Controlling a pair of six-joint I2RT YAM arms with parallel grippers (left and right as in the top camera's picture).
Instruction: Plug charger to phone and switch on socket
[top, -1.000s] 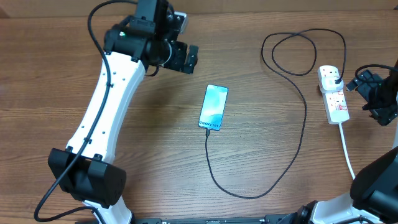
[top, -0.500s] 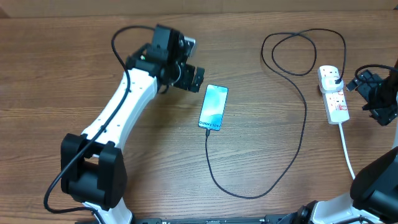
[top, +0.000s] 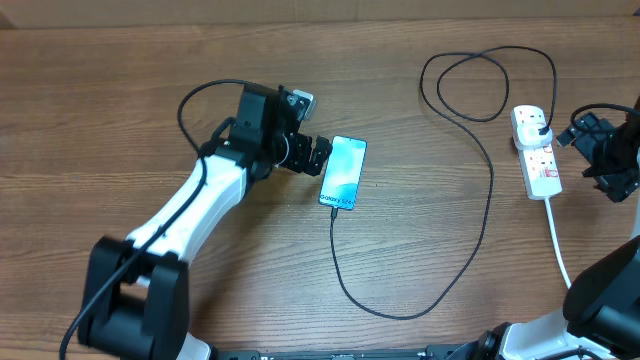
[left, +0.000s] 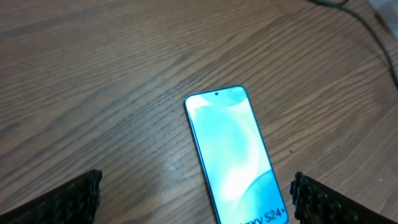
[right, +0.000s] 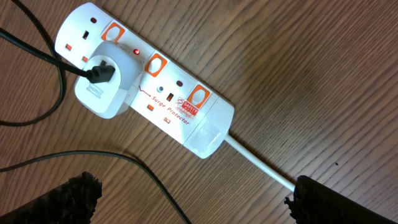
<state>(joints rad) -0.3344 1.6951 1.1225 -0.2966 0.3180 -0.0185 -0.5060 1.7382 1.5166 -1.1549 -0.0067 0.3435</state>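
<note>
The left arm (top: 200, 205) has white link shells, black joints and a looping black cable (top: 184, 102); the right arm (top: 610, 165) shows black parts, and its fingers (right: 68, 199) are black with knobbly texture

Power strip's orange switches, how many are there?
3 switches on the white oblong power strip: one near its top-left end, one beside the white adapter, one towards the cord end.

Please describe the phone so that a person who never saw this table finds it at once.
On the brown wooden table, look near the middle, beside the left arm's open gripper. A slim rectangular phone with a light blue screen lies there, face up. Unlike the white oblong power strip far right, it is blue, and a thin black cable meets its lower end.
</note>
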